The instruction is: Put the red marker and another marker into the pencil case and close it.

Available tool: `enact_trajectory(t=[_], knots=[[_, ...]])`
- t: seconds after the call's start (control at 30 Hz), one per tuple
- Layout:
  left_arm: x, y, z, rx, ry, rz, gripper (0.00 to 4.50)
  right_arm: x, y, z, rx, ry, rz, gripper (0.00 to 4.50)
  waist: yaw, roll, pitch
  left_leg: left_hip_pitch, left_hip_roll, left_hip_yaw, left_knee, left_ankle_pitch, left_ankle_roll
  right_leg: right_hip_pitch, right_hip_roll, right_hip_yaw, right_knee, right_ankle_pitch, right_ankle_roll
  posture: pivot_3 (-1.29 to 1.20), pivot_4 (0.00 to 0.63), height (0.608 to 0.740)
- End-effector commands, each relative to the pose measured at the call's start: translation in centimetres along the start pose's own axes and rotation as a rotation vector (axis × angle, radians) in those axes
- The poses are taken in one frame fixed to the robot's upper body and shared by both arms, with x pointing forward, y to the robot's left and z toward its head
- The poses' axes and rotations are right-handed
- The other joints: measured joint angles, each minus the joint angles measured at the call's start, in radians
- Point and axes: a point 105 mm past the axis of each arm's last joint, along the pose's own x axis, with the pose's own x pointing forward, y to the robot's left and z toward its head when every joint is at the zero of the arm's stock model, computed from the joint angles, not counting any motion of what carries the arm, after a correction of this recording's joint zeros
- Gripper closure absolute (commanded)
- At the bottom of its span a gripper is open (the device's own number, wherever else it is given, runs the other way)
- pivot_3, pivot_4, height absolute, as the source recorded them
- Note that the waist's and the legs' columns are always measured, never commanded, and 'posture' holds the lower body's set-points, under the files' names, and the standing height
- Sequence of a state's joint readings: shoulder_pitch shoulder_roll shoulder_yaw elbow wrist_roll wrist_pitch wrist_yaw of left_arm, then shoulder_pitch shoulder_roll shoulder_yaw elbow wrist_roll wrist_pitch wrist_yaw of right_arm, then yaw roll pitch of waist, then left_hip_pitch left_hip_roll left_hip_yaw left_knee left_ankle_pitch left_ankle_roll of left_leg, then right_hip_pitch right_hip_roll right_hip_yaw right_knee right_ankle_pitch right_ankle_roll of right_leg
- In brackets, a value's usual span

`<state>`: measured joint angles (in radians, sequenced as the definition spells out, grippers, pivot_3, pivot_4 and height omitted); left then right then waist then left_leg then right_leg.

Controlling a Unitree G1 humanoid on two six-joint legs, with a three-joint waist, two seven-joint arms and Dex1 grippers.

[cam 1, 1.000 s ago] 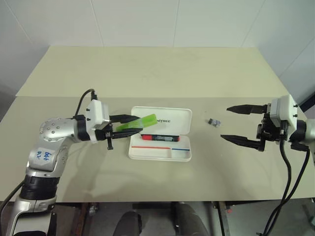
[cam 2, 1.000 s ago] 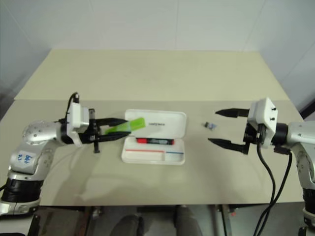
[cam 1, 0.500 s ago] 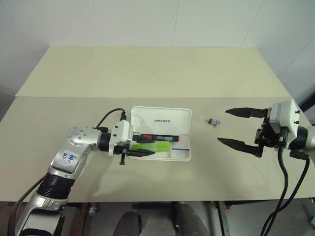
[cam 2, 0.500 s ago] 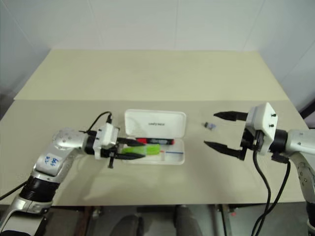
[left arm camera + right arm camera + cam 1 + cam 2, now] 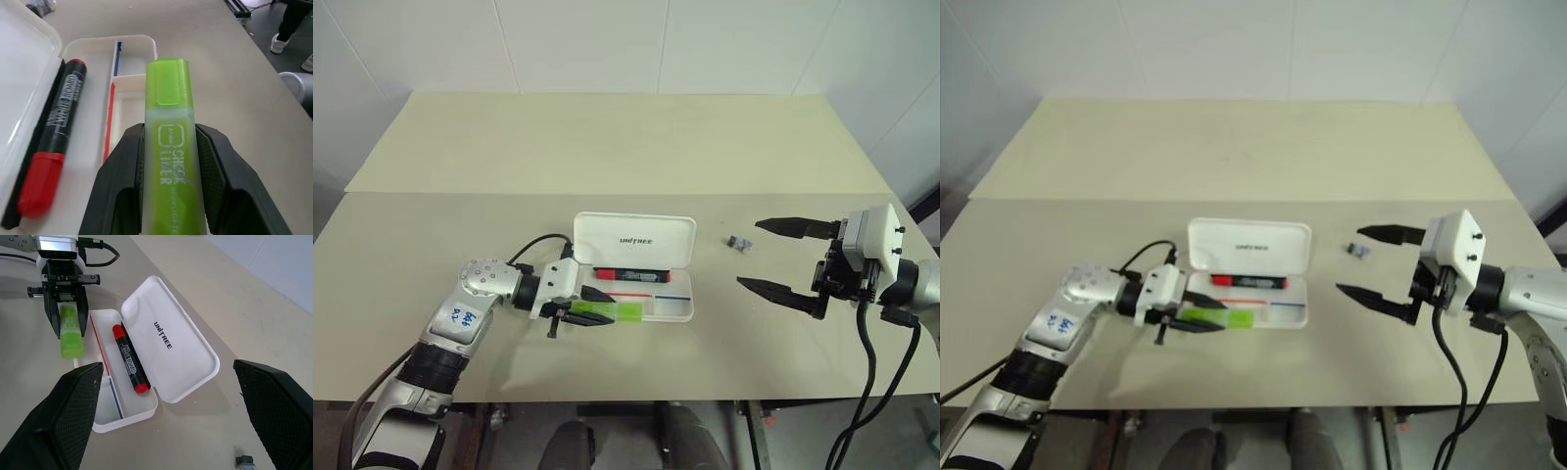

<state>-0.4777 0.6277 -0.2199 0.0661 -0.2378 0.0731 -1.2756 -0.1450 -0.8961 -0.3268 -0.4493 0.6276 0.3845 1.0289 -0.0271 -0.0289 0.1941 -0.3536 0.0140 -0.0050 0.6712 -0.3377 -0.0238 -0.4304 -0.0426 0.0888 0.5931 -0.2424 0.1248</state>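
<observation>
The white pencil case (image 5: 680,311) lies open at the table's middle, its lid (image 5: 634,240) with the dark logo tilted back. The red marker (image 5: 628,275), black-barrelled, lies in the tray's back channel. My left gripper (image 5: 592,306) is shut on the lime-green marker (image 5: 171,147), coming in low from the case's left. The marker's cap end reaches over the tray's front compartment (image 5: 128,105); I cannot tell whether it touches the tray. My right gripper (image 5: 750,253) hangs open and holds nothing, to the right of the case and above the table.
A small grey-black clip-like bit (image 5: 738,242) lies on the table between the case and my right gripper. The beige table (image 5: 607,147) stretches far behind the case, and a wall stands beyond it.
My left gripper has come down with the green marker, from above the case's left end to low over the tray's front part. The right gripper stays open, almost in place.
</observation>
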Motion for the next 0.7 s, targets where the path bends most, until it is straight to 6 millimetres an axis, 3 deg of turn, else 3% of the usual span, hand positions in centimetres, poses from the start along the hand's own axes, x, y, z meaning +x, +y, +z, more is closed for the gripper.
enact_trajectory(t=[0.03, 0.7], knots=[[0.13, 0.71, 0.72, 0.031, -0.016, 0.008, 3.46, -0.23, 0.08, 1.2, -0.036, -0.039, -0.019, 0.0, 0.0, 0.0, 0.0, 0.0, 0.0, 0.0, 0.0, 0.0, 0.0, 0.0, 0.0, 0.0, 0.0, 0.0, 0.0, 0.0, 0.15, 0.74], [1.01, 1.63, 0.43, 0.054, 0.0, -0.001, 3.46, -0.13, 0.39, 1.24, -0.032, -0.048, -0.043, 0.0, 0.0, 0.0, 0.0, -0.001, 0.0, 0.0, 0.003, 0.0, 0.0, 0.0, 0.0, 0.0, 0.002, 0.0, 0.0, 0.0, 0.15, 0.74]])
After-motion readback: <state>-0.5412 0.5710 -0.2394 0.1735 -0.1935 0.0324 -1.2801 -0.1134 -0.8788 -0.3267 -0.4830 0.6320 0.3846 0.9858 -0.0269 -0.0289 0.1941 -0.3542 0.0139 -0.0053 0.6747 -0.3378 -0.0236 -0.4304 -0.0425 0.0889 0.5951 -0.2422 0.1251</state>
